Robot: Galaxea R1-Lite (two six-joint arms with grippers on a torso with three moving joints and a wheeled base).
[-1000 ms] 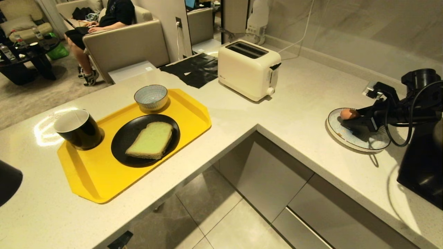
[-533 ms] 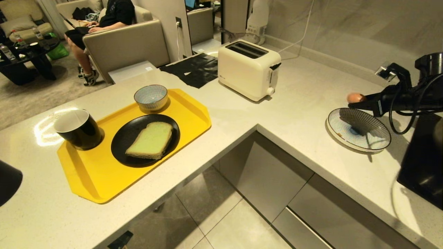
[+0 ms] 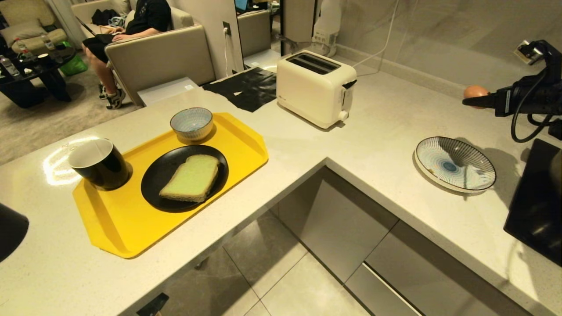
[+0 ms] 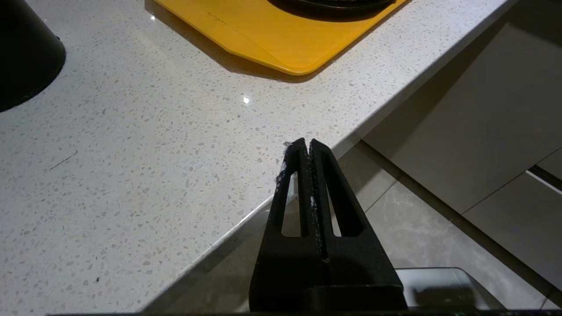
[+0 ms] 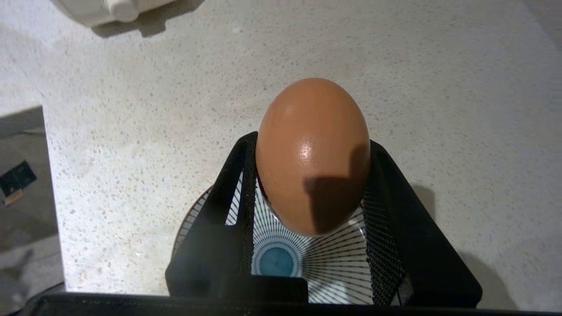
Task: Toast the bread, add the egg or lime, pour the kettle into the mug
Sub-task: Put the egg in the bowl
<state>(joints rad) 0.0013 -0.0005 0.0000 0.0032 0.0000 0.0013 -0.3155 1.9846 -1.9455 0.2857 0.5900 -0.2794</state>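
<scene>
My right gripper (image 3: 476,98) is shut on the orange-brown egg (image 3: 475,91), holding it in the air above and behind the striped plate (image 3: 456,164). In the right wrist view the egg (image 5: 312,153) sits between the black fingers (image 5: 386,210), with the plate (image 5: 307,263) below. The pale green bread (image 3: 192,177) lies on a black plate (image 3: 153,175) on the yellow tray (image 3: 131,228). The black mug (image 3: 99,164) stands at the tray's left corner. A black body at the left edge (image 3: 11,235) looks like the kettle, mostly cut off. My left gripper (image 4: 306,142) is shut and empty at the counter's front edge.
A cream toaster (image 3: 314,85) with two open slots stands at the back of the counter. A small striped bowl (image 3: 191,123) sits on the tray's far side. A glossy black slab (image 3: 535,206) lies at the right edge. A person sits on a sofa (image 3: 158,57) beyond.
My right gripper has lifted the egg off the striped plate, rising and drawing toward the back right. The plate is now bare. Nothing else has moved.
</scene>
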